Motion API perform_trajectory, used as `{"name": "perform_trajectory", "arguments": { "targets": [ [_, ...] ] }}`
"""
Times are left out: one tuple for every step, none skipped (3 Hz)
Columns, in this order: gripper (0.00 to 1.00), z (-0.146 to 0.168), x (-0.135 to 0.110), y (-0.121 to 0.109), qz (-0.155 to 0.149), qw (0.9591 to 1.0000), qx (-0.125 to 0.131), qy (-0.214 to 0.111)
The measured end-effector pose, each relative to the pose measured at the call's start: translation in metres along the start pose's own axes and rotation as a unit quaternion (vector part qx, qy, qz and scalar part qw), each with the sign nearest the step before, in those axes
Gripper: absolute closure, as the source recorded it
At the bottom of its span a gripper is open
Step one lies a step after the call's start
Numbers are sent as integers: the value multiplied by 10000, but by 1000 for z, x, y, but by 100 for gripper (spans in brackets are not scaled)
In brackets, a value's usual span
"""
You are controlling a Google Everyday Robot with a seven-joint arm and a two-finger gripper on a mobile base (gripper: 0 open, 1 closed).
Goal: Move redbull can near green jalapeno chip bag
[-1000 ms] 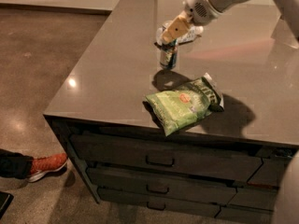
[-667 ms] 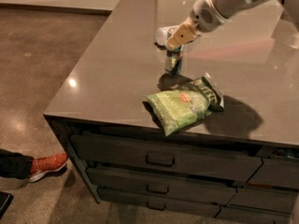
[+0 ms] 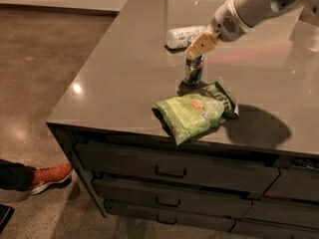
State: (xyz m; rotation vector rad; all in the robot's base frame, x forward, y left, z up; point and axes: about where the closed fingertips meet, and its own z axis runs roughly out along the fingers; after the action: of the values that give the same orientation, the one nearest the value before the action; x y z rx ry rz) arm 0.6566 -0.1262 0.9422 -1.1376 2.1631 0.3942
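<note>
place: office-style kitchenette | signs: grey counter, drawers, polished concrete floor | gripper: just above redbull can

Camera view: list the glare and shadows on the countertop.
In the camera view, a small bright glare spot sits on the left of the countertop; a broad dark shadow lies right of the green jalapeno chip bag; the gripper hangs at the top of the redbull can, whose base is ringed by darker shade.

White arm, tan gripper
Smooth and rounded, it is showing a vent grille (wrist end); gripper is hovering upper centre-right.
</note>
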Motion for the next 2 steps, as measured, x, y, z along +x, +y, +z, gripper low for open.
{"name": "perform_trajectory", "arguments": {
  "targets": [
    [7,-2,10,-1,41,10000,14,13],
    [0,-5,17,-1,63,10000,18,9]
  ]
}}
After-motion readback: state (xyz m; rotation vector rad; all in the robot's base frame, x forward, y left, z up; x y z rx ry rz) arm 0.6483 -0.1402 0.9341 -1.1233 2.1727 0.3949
